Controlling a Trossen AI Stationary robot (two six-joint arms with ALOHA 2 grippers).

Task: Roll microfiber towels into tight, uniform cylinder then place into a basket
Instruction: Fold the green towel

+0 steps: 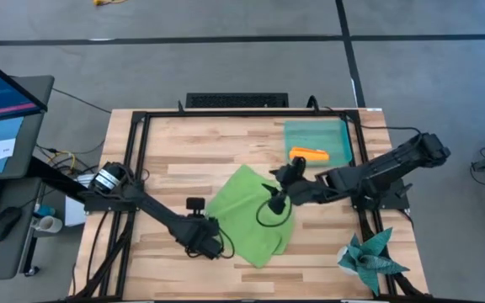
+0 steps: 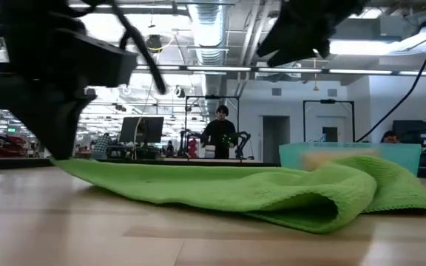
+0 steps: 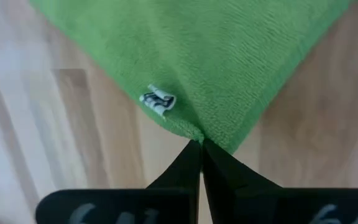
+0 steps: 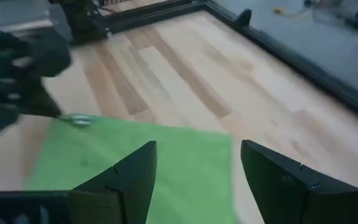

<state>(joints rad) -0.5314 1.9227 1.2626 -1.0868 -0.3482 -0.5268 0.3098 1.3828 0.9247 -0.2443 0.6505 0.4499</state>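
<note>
On the wooden table (image 1: 183, 160), inside a black frame (image 1: 137, 151), the green towel (image 1: 251, 215) lies partly folded. Left hand (image 1: 211, 244) pinches its corner; right hand (image 1: 274, 202) hovers released above it. Orange towel (image 1: 310, 154) sits in the basket (image 1: 314, 130) near the far edge.

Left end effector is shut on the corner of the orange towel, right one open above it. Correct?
Not quite. The left end effector is shut on a corner of the lime green towel, as the left wrist view shows; the orange towel lies in the basket. The right end effector is open above the green towel.
</note>
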